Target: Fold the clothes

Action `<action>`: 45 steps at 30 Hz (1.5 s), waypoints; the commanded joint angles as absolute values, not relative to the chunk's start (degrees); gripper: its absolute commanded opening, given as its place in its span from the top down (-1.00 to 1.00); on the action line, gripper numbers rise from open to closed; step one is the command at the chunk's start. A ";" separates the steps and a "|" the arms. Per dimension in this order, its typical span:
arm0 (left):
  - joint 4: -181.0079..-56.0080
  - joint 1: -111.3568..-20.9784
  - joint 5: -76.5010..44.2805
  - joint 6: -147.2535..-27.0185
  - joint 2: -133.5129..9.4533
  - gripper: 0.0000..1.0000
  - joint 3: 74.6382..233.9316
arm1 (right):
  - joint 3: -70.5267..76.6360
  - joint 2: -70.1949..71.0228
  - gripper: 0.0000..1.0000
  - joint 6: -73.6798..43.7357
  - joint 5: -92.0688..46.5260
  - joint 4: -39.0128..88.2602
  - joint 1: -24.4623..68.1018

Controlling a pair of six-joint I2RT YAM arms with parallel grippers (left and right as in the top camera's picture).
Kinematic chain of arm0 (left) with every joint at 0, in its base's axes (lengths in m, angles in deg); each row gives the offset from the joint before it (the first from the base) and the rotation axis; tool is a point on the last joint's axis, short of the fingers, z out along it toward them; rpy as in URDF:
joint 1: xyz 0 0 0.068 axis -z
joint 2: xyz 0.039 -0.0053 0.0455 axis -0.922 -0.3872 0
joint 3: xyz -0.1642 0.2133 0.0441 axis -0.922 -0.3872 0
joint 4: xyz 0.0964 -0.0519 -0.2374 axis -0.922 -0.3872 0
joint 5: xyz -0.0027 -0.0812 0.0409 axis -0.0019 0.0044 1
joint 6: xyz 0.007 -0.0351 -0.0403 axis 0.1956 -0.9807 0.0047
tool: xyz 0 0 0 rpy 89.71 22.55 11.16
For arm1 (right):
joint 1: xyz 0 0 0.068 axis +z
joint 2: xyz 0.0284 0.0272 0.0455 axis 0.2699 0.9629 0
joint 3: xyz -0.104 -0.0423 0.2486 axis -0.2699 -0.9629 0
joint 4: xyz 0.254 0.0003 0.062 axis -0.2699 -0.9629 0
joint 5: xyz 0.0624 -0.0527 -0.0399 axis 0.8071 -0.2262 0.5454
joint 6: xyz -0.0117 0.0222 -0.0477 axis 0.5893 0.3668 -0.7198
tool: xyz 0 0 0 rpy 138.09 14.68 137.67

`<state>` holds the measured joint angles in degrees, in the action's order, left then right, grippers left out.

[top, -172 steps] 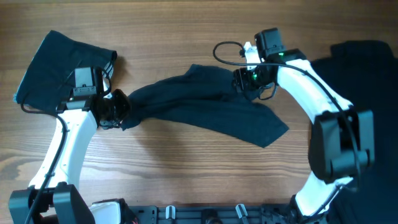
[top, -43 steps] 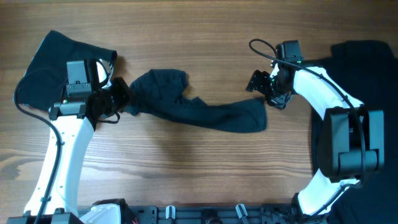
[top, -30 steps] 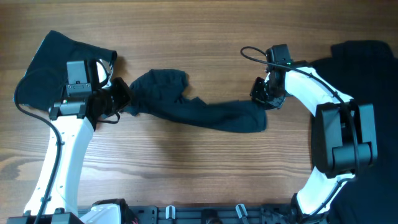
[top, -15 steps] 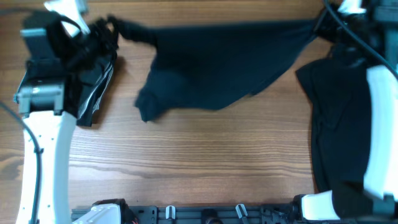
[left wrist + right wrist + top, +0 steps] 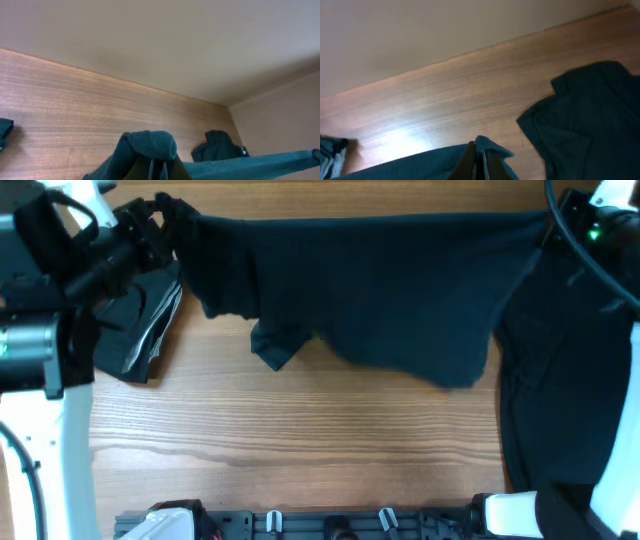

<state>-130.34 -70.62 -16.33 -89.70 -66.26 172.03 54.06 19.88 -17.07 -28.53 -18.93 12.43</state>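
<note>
Shirt (image 5: 370, 290) status: a second ago it lay rumpled in a strip across the middle of the surface (image 5: 300, 450). The left end effector (image 5: 160, 222) was already on its left end and the right end effector (image 5: 548, 228) was just reaching its right end. Both arms have since gone up. The shirt is now off the wood and stretched between them, looming large in the overhead view. Its top edge runs nearly straight and taut along the far edge of the surface, from far-left corner to far-right corner.

Lower part hangs free and uneven. One bunched lobe droops left of centre and a longer one right of centre, so the cloth is not yet flat.

Judgement: this is the spread-out step before any fold. The shirt probably needs to be laid down flat next, and the hanging lobes could tuck under when it lands.

Left end effector (image 5: 157, 171): fingers pinched narrow, with a hump of dark cloth bunched over the tips. It holds the shirt's left end.

Right end effector (image 5: 479, 161): fingers likewise close together, with a fold of the shirt caught at the tips.

Other clothes:
- Pile (image 5: 140, 330) with pale grey edges sits near the far-left corner, untouched.
- Dark garment (image 5: 570, 390) lies along the right edge, partly under the lifted shirt's line of sight.
</note>
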 commanded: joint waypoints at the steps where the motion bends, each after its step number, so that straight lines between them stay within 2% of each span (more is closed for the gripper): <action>1: -128.33 -70.81 -16.11 -84.35 -70.28 0.92 172.34 | 54.43 23.05 0.91 -18.36 -31.18 -19.04 11.89; 5: -111.00 -70.81 -15.89 -83.89 -74.13 0.92 172.34 | 54.43 24.90 0.91 -18.36 -30.26 -6.47 11.89; 8: -83.59 -70.83 -10.93 -89.40 -78.70 0.92 172.36 | 54.43 27.33 0.91 -18.18 -29.49 17.27 11.89; 11: -75.94 -70.88 -8.53 -90.78 -79.22 0.92 172.38 | 54.43 27.70 0.91 -18.25 -30.02 22.89 11.89; 13: -79.90 -70.88 -9.62 -90.19 -78.87 0.92 172.40 | 54.43 27.70 0.92 -18.97 -33.60 18.95 11.86; 16: -101.69 -70.88 -10.93 -85.92 -78.72 0.92 172.40 | 53.64 29.06 0.91 -23.54 -40.79 6.45 11.89; 19: -122.80 -70.88 -10.06 -84.07 -78.74 0.92 172.38 | 52.42 32.69 0.91 -25.27 -41.56 -8.37 11.89; 21: -141.23 -70.88 -3.83 -84.07 -78.74 0.92 172.05 | 52.42 37.25 0.91 -22.36 -41.58 -22.05 11.89; 24: -154.10 -70.79 -3.74 -84.09 -78.78 0.92 169.96 | 52.42 42.74 0.91 -18.93 -43.79 -34.40 11.89; 25: -156.81 -70.44 -5.03 -84.09 -78.78 0.92 168.56 | 52.07 43.94 0.91 -18.21 -44.07 -34.77 11.89; 29: -159.70 -65.70 -5.82 -84.09 -78.78 0.92 159.84 | 48.53 44.55 0.91 -16.24 -43.66 -34.73 11.82; 35: -139.85 -55.75 -5.79 -84.59 -78.81 0.88 145.94 | 43.65 44.53 0.91 -16.13 -36.07 -34.75 10.86; 39: -137.18 -52.26 -5.82 -84.52 -78.81 0.75 143.29 | 41.93 44.51 0.91 -16.41 -36.12 -34.75 4.56; 40: -137.34 -51.64 -5.84 -84.52 -78.81 0.65 143.29 | 41.93 44.51 0.91 -16.94 -36.20 -34.73 3.47; 41: -137.45 -50.92 -5.79 -84.48 -78.81 -0.02 143.29 | 41.93 44.51 0.91 -16.92 -36.97 -34.73 2.42; 42: -137.40 -50.38 -5.44 -84.07 -78.81 -0.57 143.29 | 41.93 44.51 0.91 -16.94 -37.16 -34.55 1.18; 44: -137.43 -50.40 -4.05 -84.37 -78.87 -0.82 143.29 | 41.93 44.53 0.91 -18.10 -37.14 -34.31 0.63; 45: -137.53 -50.38 -4.07 -84.57 -78.91 -0.84 143.29 | 41.95 44.51 0.91 -18.40 -37.14 -34.05 0.69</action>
